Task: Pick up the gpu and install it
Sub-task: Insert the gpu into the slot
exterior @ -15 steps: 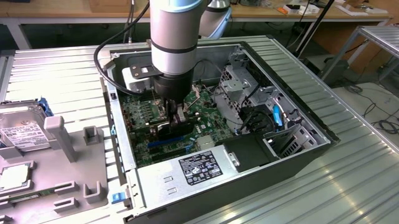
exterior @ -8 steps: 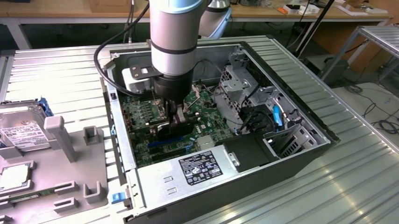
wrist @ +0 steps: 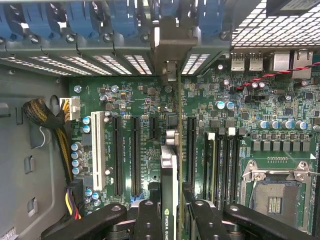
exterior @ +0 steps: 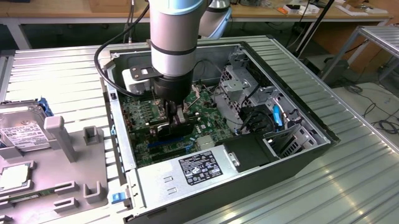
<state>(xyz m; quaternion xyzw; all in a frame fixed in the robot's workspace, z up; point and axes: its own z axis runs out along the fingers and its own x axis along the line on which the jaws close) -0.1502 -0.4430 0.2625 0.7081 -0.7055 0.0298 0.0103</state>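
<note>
As fingers (wrist: 148, 217) pinch it, the thin gpu (wrist: 168, 172) stands upright.

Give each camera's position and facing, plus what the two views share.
Exterior view: off the arm, above the open computer case, looking down into it; the arm shows.
Wrist view: on the wrist, looking onto the motherboard and its slots; the gripper shows, clamped on the gpu, which is edge-on.
Shared: motherboard, gripper, gpu.

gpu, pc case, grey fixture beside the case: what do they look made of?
gpu: thin green board edge suggests fibreglass laminate; the black face looks like plastic.
pc case: bare sheet metal, dull silver, folded edges.
grey fixture: probably matte plastic, judging by its blocky moulded shapes.
</note>
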